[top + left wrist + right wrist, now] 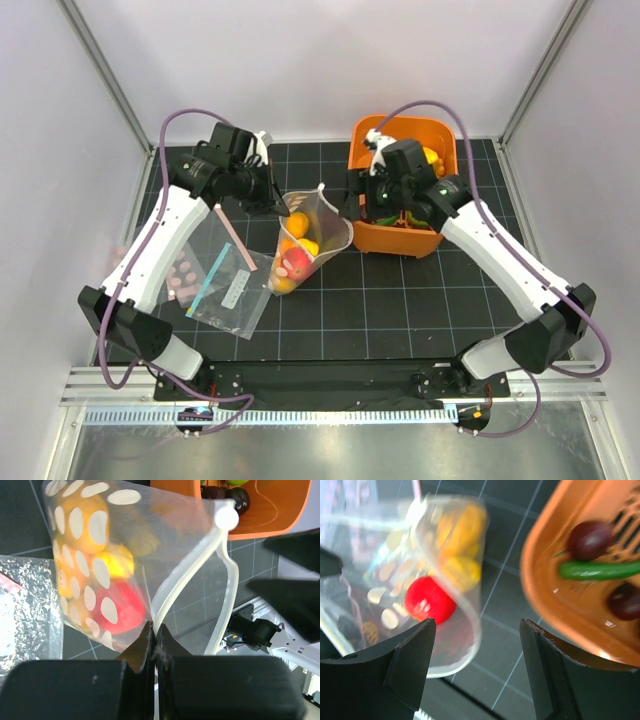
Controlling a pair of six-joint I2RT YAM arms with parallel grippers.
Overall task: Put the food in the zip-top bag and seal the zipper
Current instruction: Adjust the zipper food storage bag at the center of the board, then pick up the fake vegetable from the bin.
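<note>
Top external view: my left pincer is clamped tight on the zipper edge of the zip-top bag, holding its mouth up beside the orange basket. My right pincer gapes wide, holding nothing. An apple and mangoes lie inside. I should hold the mouth toward the basket, then fetch the purple piece. The black gridded mat is hemmed by white walls; a spare bag lies left.

A: Where's the clear white-dotted plastic bag?
B: Mid-table, mouth open, red and orange-yellow toy fruits inside, left gripper at its left edge.
A: And the orange plastic basket?
B: Just right, farther back.
</note>
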